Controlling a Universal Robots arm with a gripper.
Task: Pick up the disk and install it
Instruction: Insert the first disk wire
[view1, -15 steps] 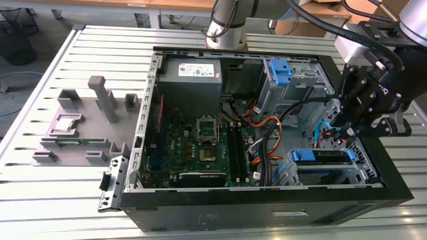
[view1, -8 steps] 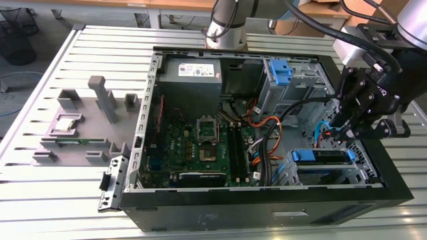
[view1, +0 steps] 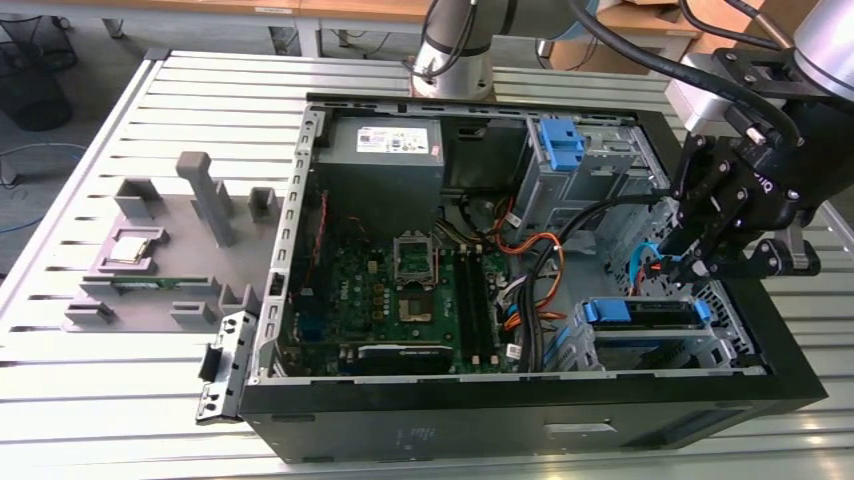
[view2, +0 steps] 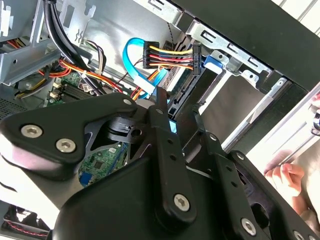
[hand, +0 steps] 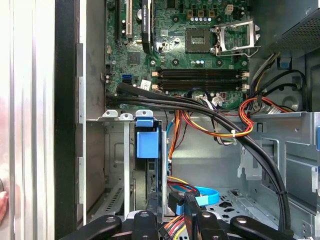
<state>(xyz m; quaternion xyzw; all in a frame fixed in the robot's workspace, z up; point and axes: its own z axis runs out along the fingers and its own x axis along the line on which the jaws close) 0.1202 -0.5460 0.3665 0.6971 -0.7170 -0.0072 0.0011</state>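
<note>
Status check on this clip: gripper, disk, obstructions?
Gripper low over the case's drive bay. Disk seated in the bay. Cable plugs close beside the fingers.

No legible txt except NVIDIA on the graphics card. Sticker on grey power supply (view1: 383, 140) has print, too small to read.

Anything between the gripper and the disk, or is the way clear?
Yes. In the first wrist view a black connector with coloured wires and a blue cable lie at the gripper, just short of the disk in its bay.
</note>
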